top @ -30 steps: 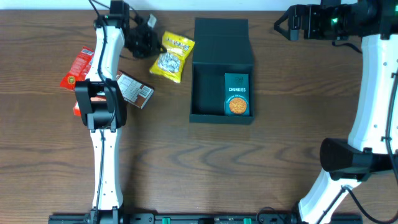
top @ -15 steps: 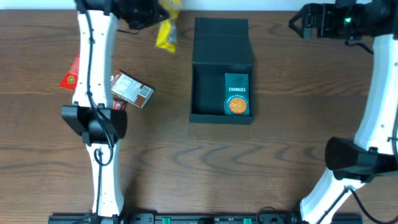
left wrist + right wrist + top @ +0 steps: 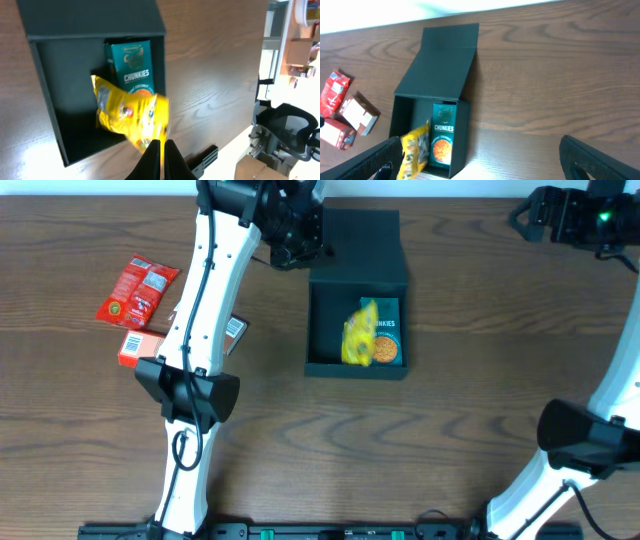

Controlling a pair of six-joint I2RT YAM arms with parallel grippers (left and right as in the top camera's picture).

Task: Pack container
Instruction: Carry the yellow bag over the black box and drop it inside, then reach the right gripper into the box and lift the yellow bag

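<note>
Container (image 3: 356, 245): sitting open at upper centre of the tabletop (image 3: 450, 430), lid lying back toward the top edge. Chunkies carton (image 3: 387, 330) lying inside at right, with a blurred yellow bag (image 3: 357, 338) overlapping its left side. Left tool (image 3: 161, 150): hovering by the lid's upper left corner, fingers pressed together. Right tool (image 3: 480, 141): gaping wide at upper right, holding nothing.

Dark wood-grain table (image 3: 450, 430); black office chair (image 3: 285, 130) beyond.
</note>
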